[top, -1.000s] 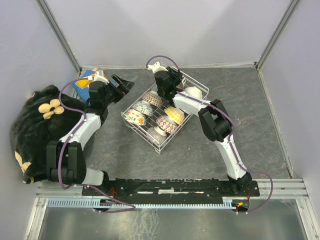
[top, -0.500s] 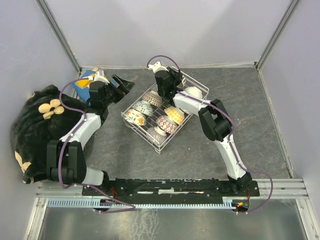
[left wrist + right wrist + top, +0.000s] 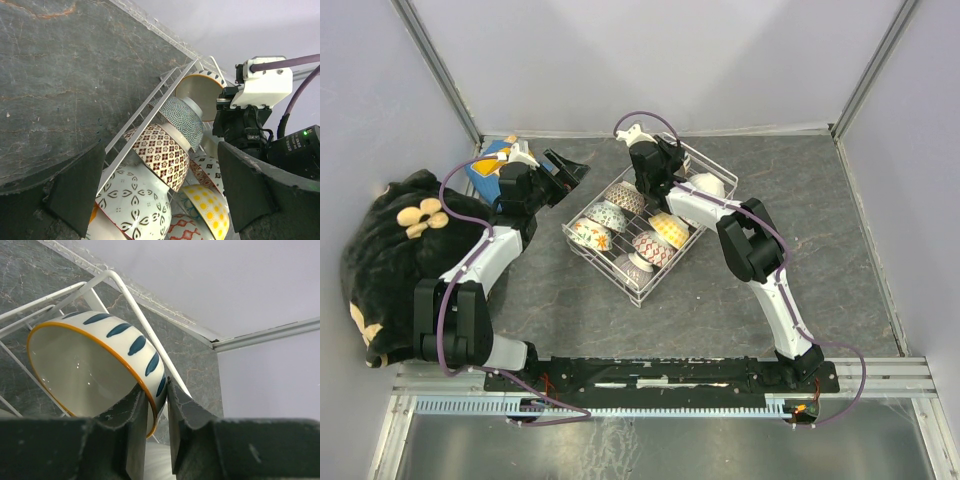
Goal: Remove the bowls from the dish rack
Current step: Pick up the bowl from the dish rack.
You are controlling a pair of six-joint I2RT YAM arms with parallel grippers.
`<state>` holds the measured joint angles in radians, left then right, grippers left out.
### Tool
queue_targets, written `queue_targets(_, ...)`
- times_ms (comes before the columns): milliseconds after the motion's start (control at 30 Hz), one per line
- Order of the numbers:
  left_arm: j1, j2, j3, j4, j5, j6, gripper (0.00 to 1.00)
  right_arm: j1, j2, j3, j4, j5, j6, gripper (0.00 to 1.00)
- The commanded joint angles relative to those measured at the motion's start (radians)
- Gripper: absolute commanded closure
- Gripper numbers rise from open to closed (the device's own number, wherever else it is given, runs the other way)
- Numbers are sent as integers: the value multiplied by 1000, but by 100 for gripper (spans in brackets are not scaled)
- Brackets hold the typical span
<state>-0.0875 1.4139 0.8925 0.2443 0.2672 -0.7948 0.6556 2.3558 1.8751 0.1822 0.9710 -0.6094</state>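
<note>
The right hand (image 3: 155,388) is clamped on the wall of a white ceramic bowl with blue dashes and an orange rim (image 3: 85,367), one finger inside, one outside; the bowl stands on edge in the far corner of the white wire-grid dish rack (image 3: 604,267). Lifting it likely means going up, clear of the wires, while the left hand (image 3: 563,172) hangs wide open beside the rack, farther off.
</note>
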Motion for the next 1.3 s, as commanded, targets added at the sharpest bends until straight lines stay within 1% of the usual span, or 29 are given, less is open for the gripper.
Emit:
queue_targets(0, -6, 5, 3, 60, 20, -23, 1, -15, -19, 28, 111, 39, -4, 80)
queue_targets(267, -6, 1, 0, 61, 20, -23, 1, -6, -19, 21, 180, 70, -61, 85)
queue_targets(700, -6, -5, -4, 59, 16, -23, 1, -5, -8, 28, 177, 72, -71, 88)
queue_targets(1000, -6, -5, -7, 61, 17, -26, 1, 8, -26, 16, 213, 81, -113, 94)
queue_targets(1100, -6, -7, -10, 61, 16, -26, 1, 16, -27, 14, 233, 89, -136, 99)
queue_targets(1267, -6, -15, -16, 62, 16, -26, 1, 23, -35, 8, 240, 90, -148, 99)
